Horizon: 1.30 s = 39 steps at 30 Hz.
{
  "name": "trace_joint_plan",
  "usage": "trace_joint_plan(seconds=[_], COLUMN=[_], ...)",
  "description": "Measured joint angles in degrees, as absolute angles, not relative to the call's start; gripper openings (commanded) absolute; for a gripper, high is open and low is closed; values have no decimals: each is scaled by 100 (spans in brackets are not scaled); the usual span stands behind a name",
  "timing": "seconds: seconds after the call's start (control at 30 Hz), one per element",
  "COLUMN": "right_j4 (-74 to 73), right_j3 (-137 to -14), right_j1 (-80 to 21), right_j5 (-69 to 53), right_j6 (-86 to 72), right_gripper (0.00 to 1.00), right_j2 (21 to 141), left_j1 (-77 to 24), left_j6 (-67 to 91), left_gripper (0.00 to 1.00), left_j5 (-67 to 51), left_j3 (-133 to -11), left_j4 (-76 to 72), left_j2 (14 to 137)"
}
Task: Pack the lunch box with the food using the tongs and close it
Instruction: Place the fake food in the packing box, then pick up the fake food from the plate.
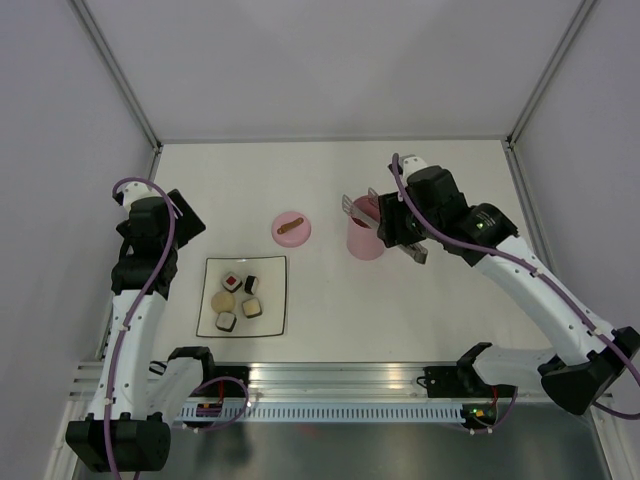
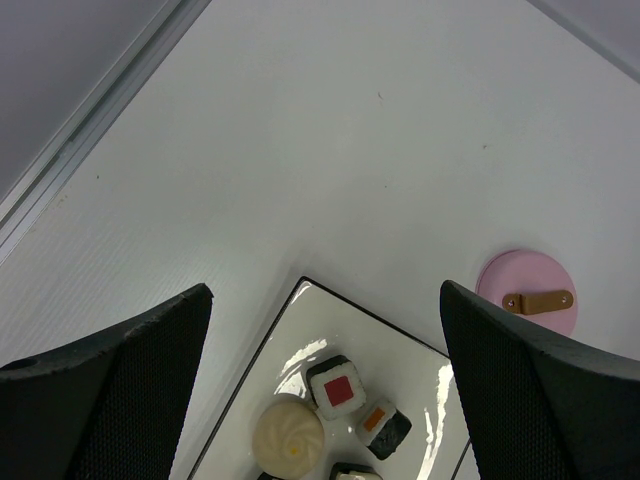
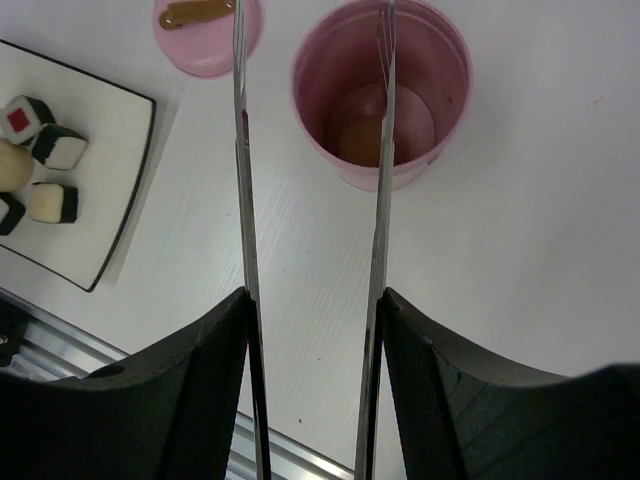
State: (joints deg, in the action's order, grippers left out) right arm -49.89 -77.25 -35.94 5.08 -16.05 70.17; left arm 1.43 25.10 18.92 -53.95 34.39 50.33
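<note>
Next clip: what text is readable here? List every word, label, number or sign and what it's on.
None readable: no print shows on the lid, the lunch box, the plate or the tongs.
The red square on one roll is its filling, not a sign.

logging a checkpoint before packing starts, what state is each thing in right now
lunch box: upright, open, lid off
lid: lying flat, handle up, apart from the lunch box
food: five pieces, all on the white plate
tongs: arms spread, one arm over the lunch box mouth
right gripper: closed on the tongs
left gripper: open, empty
</note>
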Motion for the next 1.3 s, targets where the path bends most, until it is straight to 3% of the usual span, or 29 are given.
trace_joint_plan(seconds=[0.2, 0.4, 0.73, 1.03, 1.3], right_j4=[-4630, -4239, -3363, -2477, -2565], right_j3=[-7957, -8484, -8079, -7953, -7911], right_j1=[-3726, -4851, -5747, -6598, -6613], right_j5=[-237, -370, -923, -851, 58], right_j6=[-1382, -1015, -650, -443, -414], right_gripper=[58, 57, 57, 56, 55], right_j2=[7181, 8001, 8538, 9498, 9758], left_j1=[143, 143, 148, 154, 154], left_j6=[2510, 2510, 2512, 2512, 2512], left_gripper=[100, 100, 100, 100, 100], left_j5=[1892, 1892, 1935, 1940, 1938], left_j3=[-5395, -5395, -5391, -5323, -5306], left_j4=[3439, 3439, 3441, 3441, 3441], left_j2=[5033, 5028, 4963, 4899, 4899])
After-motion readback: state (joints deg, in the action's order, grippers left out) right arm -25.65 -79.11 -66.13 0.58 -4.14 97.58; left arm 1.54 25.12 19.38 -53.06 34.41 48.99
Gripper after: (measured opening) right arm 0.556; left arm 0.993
